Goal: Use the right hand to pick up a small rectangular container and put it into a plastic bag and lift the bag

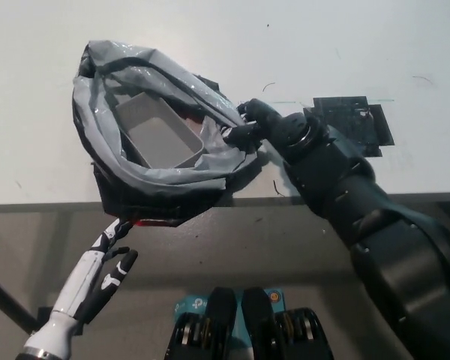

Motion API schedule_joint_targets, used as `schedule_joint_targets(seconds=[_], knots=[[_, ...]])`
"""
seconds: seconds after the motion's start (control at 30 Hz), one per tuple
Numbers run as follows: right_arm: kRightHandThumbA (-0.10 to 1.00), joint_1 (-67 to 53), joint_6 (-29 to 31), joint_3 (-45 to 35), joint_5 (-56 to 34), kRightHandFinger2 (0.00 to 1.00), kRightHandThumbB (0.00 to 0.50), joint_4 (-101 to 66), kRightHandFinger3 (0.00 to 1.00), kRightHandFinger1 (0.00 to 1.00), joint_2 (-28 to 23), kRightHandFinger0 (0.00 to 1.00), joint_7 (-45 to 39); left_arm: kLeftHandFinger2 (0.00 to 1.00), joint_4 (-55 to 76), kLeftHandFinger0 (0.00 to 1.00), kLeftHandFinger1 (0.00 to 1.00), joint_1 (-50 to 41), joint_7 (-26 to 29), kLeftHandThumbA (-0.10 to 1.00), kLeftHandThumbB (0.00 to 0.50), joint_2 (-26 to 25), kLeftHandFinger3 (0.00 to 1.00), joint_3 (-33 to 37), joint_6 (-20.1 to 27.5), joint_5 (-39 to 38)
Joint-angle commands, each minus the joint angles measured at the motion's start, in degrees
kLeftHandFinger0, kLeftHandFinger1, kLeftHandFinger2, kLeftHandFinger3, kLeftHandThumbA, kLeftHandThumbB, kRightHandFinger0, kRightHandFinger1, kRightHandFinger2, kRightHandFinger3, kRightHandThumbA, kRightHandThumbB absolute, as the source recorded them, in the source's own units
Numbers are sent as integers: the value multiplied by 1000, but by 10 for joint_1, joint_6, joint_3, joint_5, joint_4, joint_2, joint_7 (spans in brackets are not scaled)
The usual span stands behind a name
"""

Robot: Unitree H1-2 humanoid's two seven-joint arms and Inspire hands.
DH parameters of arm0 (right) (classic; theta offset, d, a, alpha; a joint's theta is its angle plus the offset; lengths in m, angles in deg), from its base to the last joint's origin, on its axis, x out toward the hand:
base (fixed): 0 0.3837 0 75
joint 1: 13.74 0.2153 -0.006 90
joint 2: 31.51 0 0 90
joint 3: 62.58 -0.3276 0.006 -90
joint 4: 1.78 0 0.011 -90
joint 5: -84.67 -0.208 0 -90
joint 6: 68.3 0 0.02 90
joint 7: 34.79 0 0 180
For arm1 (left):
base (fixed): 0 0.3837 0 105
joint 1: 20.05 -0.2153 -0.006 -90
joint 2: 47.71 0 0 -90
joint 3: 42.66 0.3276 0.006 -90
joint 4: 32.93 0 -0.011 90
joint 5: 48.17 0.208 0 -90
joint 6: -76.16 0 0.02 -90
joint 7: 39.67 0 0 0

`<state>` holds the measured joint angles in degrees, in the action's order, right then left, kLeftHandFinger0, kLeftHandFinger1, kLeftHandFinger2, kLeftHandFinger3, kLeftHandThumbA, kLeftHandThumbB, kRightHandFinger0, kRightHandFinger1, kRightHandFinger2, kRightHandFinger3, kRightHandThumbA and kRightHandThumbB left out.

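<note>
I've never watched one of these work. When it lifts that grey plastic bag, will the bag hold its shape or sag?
Probably sag: the bag is thin, creased film, and its rim already folds where the right hand pinches it. The container inside looks stiff, so it may slide to the lowest point and pull the bag lopsided. The glossy film could slip in the grip. The left hand rests below the table edge.

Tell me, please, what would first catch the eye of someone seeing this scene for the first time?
The grey plastic bag on the white table, mouth gaping, with the small rectangular container sitting inside it. Next, the black right hand shut on the bag's right edge, while the white left hand rests open below the table's front edge at lower left.
</note>
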<state>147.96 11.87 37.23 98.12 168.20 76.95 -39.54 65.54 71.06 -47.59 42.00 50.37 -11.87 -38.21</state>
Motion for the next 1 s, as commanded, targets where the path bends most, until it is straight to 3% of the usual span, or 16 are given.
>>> schedule_joint_targets(seconds=[0.0, 0.03, 0.07, 0.13, 0.2, 0.37, 0.4, 0.43, 0.47, 0.53, 0.57, 0.6, 0.63, 0.83, 0.97], knots=[[-100, 30, -1, -13, -14, 726, 172, -6, 741, 376, 2, 0, 48, 1000, 19, 905, 1000, 11, -10, 965, 134, -14, 1000, 0, 2, 1], [-100, 30, -1, -12, -12, 765, 143, -7, 903, 406, 0, 21, 52, 1000, 18, 903, 1000, 12, -12, 965, 132, -14, 1000, 0, 2, 0], [-100, 30, -2, -12, -12, 765, 143, -7, 903, 406, 0, 21, 52, 1000, 18, 903, 1000, 13, -12, 965, 132, -14, 1000, 0, 2, 0], [-100, 28, 2, -16, -15, 796, 140, -8, 1000, 462, -4, 42, 57, 1000, 18, 897, 1000, 13, -12, 962, 128, -15, 1000, -1, 5, 0], [-100, 28, 5, -20, -18, 774, 137, -9, 1000, 459, -8, 55, 60, 1000, 17, 896, 1000, 14, -12, 961, 128, -15, 1000, -1, 6, 1], [-100, 35, 2, -21, -16, 843, 159, -14, 1000, 516, -18, 104, 74, 1000, 15, 897, 1000, 17, -12, 960, 129, -15, 1000, -2, 5, 0], [-100, 38, -1, -24, -19, 836, 161, -17, 1000, 497, -20, 97, 75, 1000, 15, 898, 1000, 17, -12, 959, 129, -14, 1000, -1, 4, 0], [-100, 47, 4, -40, -35, 757, 151, -28, 865, 399, -27, 16, 68, 1000, 14, 903, 1000, 18, -12, 956, 123, -14, 1000, -1, 5, 0], [-100, 55, 8, -62, -57, 746, 142, -38, 985, 381, -33, 4, 52, 1000, 13, 904, 1000, 19, -12, 954, 121, -14, 1000, -1, 7, 0], [-100, 67, 2, -87, -80, 670, 140, -49, 850, 277, -37, 0, 35, 1000, 13, 903, 1000, 20, -11, 952, 121, -13, 1000, -1, 9, 0], [-100, 84, -18, -129, -119, 658, 147, -72, 926, 226, -38, 0, 20, 1000, 12, 903, 1000, 21, -10, 950, 121, -13, 1000, -2, 10, -1], [-100, 90, -28, -146, -134, 662, 148, -82, 930, 215, -38, 0, 13, 1000, 12, 902, 1000, 21, -10, 949, 121, -13, 1000, -2, 11, -2], [-100, 111, -51, -188, -174, 706, 166, -102, 1000, 210, -38, 0, 2, 1000, 12, 903, 1000, 21, -10, 949, 121, -13, 1000, -2, 11, -1], [-100, 207, -125, -283, -244, 629, 149, -144, 1000, 145, -35, 0, 0, 1000, 10, 917, 1000, 21, -8, 960, 135, -11, 1000, -2, 11, 0], [-100, 283, -146, -294, -249, 638, 157, -157, 1000, 129, -36, 0, -4, 1000, 10, 920, 1000, 24, -10, 973, 122, -11, 1000, -1, 4, 0]])
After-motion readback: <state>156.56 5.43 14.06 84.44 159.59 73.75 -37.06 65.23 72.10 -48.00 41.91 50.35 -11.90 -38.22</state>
